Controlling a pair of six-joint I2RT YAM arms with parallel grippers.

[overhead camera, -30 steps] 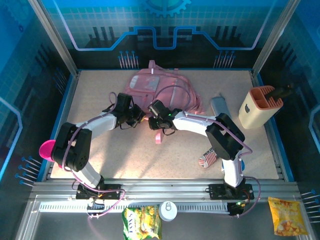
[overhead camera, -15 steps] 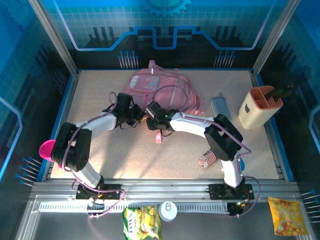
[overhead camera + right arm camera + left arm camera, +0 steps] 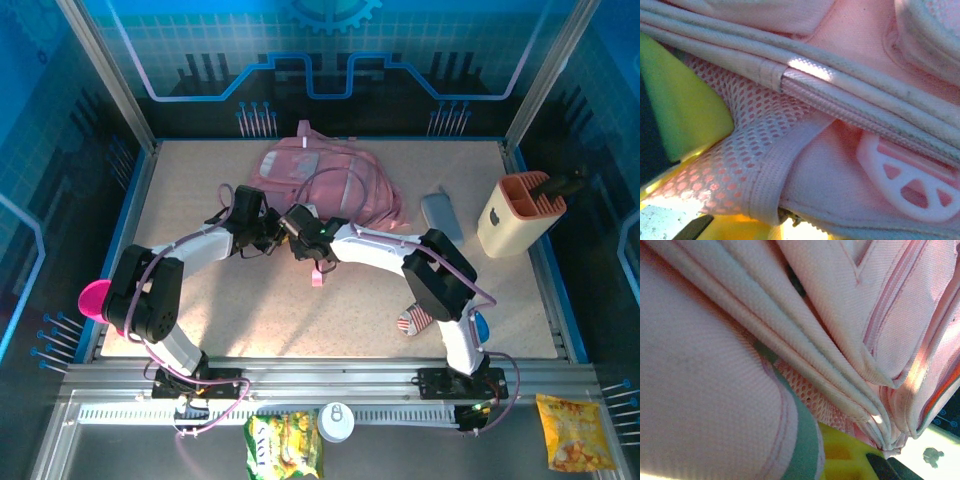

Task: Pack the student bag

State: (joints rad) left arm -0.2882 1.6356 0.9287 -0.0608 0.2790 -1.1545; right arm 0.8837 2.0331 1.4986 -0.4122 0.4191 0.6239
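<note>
My left fingers (image 3: 840,456) stay clamped on the student bag (image 3: 335,180) while my right fingers (image 3: 685,115), partly open, whether closing I cannot tell, have slid in beside them, likely to open it.

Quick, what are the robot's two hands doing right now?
Left gripper: shut, against fabric of the student bag; a pinch cannot be told.
Right gripper: at the bag's mesh strap; partly open; whether closing cannot be told.

Overhead light: bright, even, from above; soft shadows on the table (image 3: 260,310).
Reflections: blue sheen on the enclosure walls (image 3: 60,150).
Wrist focus: student bag (image 3: 840,315) fabric very close, nearest folds blurred.
Wrist exposure: warm overexposed patches along lower edges.
</note>
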